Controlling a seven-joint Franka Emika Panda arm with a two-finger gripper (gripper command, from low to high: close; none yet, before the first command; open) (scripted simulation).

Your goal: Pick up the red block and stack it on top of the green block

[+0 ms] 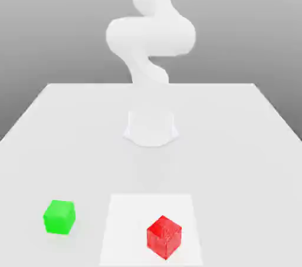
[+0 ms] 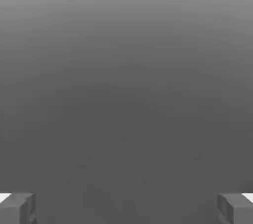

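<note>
The exterior view had the red block [image 1: 164, 237] on a white square patch [image 1: 124, 230] of the desk [image 1: 224, 171], and the green block [image 1: 59, 217] apart from it, toward that view's left. The hand view had neither block, just the tool [image 2: 126, 210] spread wide and empty against plain grey.
</note>
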